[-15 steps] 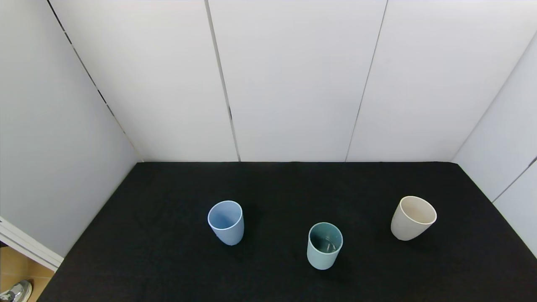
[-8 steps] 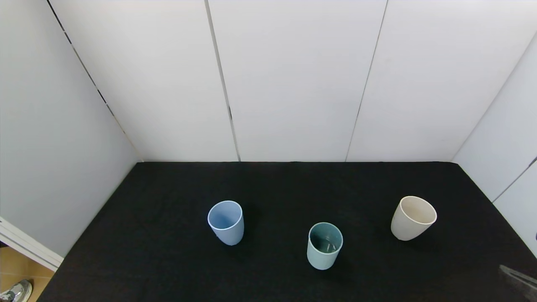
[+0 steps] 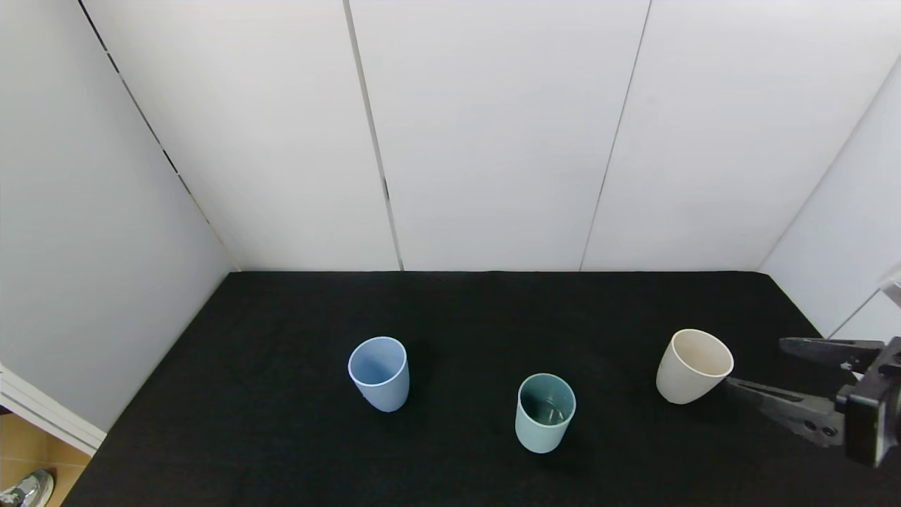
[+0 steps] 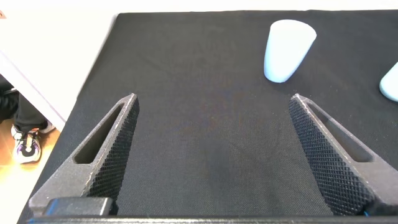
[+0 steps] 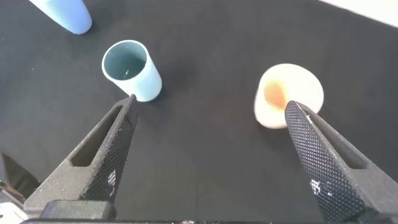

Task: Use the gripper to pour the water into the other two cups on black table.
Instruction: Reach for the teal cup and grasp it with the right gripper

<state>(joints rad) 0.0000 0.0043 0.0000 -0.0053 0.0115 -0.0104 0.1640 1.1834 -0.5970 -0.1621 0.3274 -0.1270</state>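
Reaching in from the right edge of the head view, the right gripper [image 3: 764,366] hangs high over the bench [image 3: 281,436] with its jaws spread wide, one tip close beside the cream cup [image 3: 693,366]. The light blue cup [image 3: 379,373] stands well apart on the left, and the teal cup [image 3: 545,412], between them and nearer the robot, looks like the one holding the water; spaced like this, each cup leaves room for a side-on grasp.

From the left wrist, the left gripper [image 4: 211,124] is also open, well above bare bench, facing the light blue cup [image 4: 287,50] farther off; this arm seems parked.

From the right wrist, the open jaws frame the teal cup [image 5: 132,70] and the cream cup [image 5: 287,96], so the approach probably still needs to shift toward the teal one.
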